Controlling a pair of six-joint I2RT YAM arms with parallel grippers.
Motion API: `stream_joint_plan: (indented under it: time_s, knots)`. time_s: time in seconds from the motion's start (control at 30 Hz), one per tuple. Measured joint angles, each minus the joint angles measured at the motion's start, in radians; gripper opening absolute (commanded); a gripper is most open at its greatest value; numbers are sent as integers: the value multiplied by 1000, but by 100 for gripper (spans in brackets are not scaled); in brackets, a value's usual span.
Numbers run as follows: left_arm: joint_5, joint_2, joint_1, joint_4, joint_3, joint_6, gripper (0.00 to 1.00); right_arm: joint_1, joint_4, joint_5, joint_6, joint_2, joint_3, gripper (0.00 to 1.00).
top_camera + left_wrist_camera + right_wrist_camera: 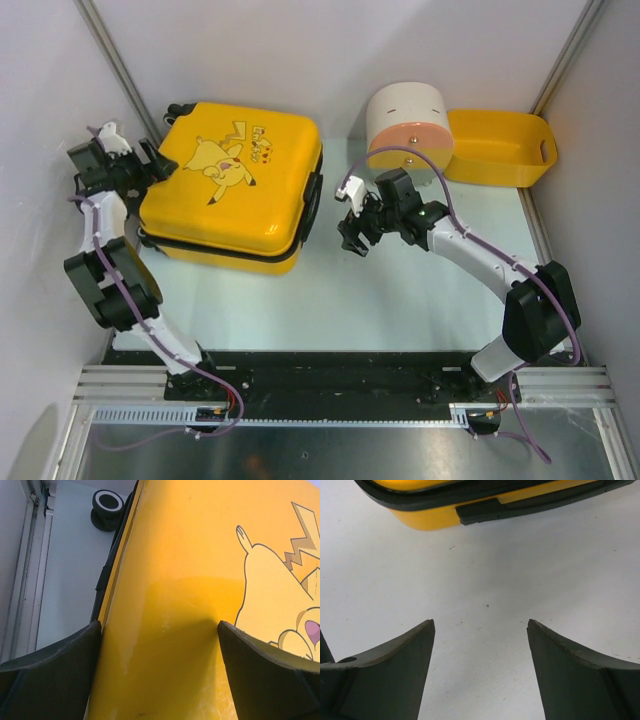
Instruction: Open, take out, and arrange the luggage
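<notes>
Left gripper (160, 625) spread wide over the suitcase (235, 185) edge, right gripper (480, 624) released and empty; suitcase closed, nothing unpacked yet.

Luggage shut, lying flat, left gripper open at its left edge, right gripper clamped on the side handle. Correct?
Not quite. The right gripper isn't clamped on the side handle: the right wrist view shows it open over bare table, short of the handle. The rest holds: the luggage is shut and flat, left gripper open at its left edge.
</notes>
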Motion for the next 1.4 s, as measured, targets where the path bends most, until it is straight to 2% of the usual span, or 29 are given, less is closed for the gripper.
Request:
stream_joint_plan:
  time_s: [0.13, 0.27, 0.63, 0.67, 0.8, 0.87, 1.1, 1.2, 1.4]
  knots:
    - [-71, -91, -39, 78, -124, -82, 89, 11, 2, 11, 21, 0, -6, 77]
    - [-110, -131, -82, 127, -183, -162, 91, 17, 16, 34, 77, 0, -39, 78]
    - [-111, -139, -180, 173, -216, -259, 96, 24, 111, 112, 203, 16, -65, 78]
    - [-106, -140, -189, 172, -217, -264, 99, 19, 121, 120, 211, 23, -65, 79]
    - [-41, -147, -194, 141, -216, -266, 100, -17, 140, 149, 238, 36, -65, 79]
    - [-4, -162, -173, 108, -217, -256, 100, -34, 140, 156, 246, 35, -65, 78]
    - [234, -333, 13, 0, -349, -253, 100, -63, 135, 153, 262, -29, -85, 79]
    - [259, -415, 108, -67, -424, -263, 100, -55, 135, 149, 257, -72, -93, 79]
    - [259, -453, 248, -114, -543, -299, 100, -22, 138, 139, 221, -117, -109, 78]
